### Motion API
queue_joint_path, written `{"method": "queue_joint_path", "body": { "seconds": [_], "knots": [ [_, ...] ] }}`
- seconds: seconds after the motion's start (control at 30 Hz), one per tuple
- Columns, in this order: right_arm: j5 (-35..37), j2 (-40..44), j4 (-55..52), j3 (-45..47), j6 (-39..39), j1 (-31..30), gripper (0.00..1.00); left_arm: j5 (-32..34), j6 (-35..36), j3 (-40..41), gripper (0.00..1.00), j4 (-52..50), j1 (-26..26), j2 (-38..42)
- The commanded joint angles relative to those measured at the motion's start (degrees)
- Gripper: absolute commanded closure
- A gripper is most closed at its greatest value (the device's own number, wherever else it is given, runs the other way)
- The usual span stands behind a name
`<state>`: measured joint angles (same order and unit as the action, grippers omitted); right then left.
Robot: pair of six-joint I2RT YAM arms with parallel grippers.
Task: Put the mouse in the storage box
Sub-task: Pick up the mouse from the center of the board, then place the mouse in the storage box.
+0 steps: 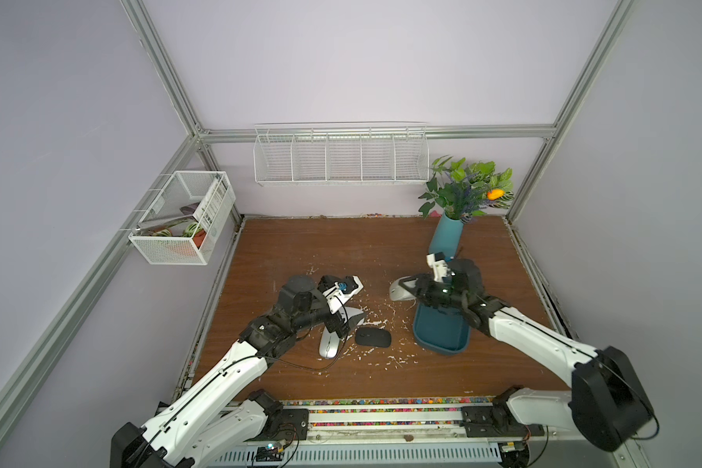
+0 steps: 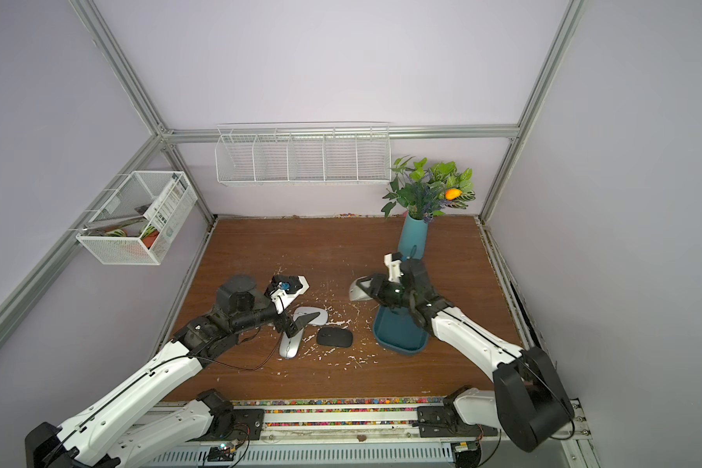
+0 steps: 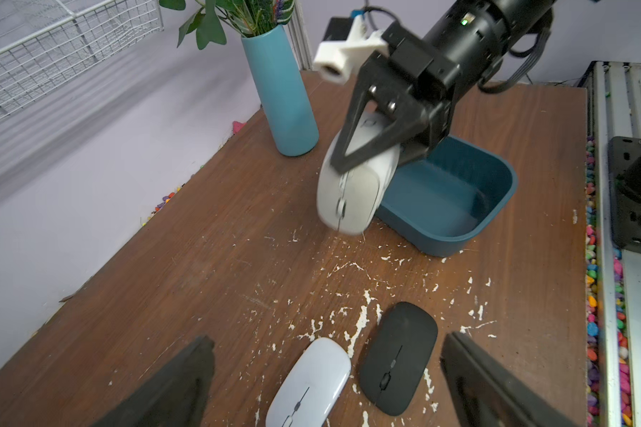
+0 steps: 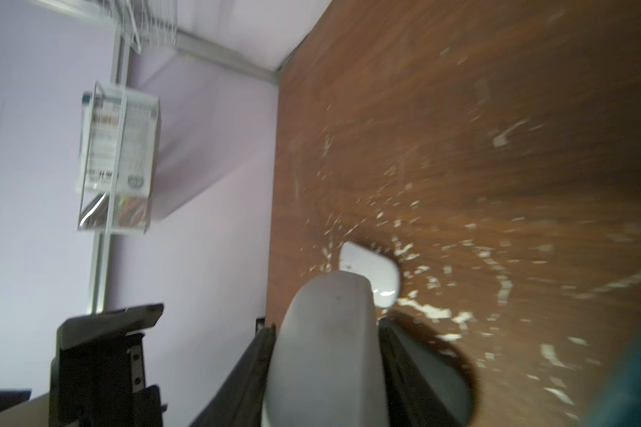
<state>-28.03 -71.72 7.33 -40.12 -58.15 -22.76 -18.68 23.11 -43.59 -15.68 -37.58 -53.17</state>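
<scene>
Right gripper (image 3: 367,162): the jaws are being pressed onto the two long sides of a pale grey mouse (image 3: 348,199). The mouse is being held clear of the table (image 1: 300,251), nose tilted downward. In both top views it is being held just past the 11 o'clock corner of the storage box (image 1: 442,336), not inside it. The right arm is being stretched across the box. A blue vase (image 1: 446,235) with greenery is being seen near, at 12 o'clock from this gripper.

Left gripper (image 3: 330,340): the fingers are being held spread wide, high over a white mouse (image 3: 308,384). A black mouse (image 3: 398,358) is being seen just beside the white one, at 9 o'clock from the box. In a top view a longer silver mouse (image 1: 328,344) is being noted at 7 o'clock from the left gripper. White flecks (image 3: 359,321) are being seen scattered over the wood around the mice.
</scene>
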Motion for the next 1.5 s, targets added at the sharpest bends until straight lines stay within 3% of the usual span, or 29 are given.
{"method": "queue_joint_path", "body": {
  "seconds": [0.0,0.1,0.2,0.53,0.7,0.93,1.2,1.47],
  "knots": [
    [1.8,7.4,-9.6,3.4,7.5,8.2,0.73,2.1,-0.9,-0.2,0.00,0.5,-0.2,0.0],
    [3.2,11.0,-17.0,5.8,13.3,16.1,0.73,2.2,-0.6,-0.2,0.00,0.3,-0.2,0.0],
    [3.5,11.4,-20.7,6.5,16.9,19.0,0.74,2.2,-0.5,0.0,0.00,0.2,-0.2,0.0],
    [3.1,0.7,-14.3,6.9,15.8,17.4,0.74,2.3,-1.1,-0.3,0.00,-0.4,-0.2,-0.7],
    [6.2,-6.0,-9.2,4.7,14.0,11.3,0.73,3.5,-2.1,-0.7,0.00,-0.5,-0.2,-1.5],
    [9.8,-9.9,-5.2,5.4,11.7,10.8,0.71,5.2,-2.5,-0.4,0.00,-0.3,-0.2,-1.6],
    [13.3,-9.2,-9.9,4.1,13.4,10.8,0.40,5.8,-2.8,-0.4,0.00,0.0,-0.2,-1.9],
    [19.2,-6.5,-19.1,0.9,16.0,11.4,0.27,7.6,-5.8,-1.4,0.00,-0.4,-0.2,-2.9]
  ]
}}
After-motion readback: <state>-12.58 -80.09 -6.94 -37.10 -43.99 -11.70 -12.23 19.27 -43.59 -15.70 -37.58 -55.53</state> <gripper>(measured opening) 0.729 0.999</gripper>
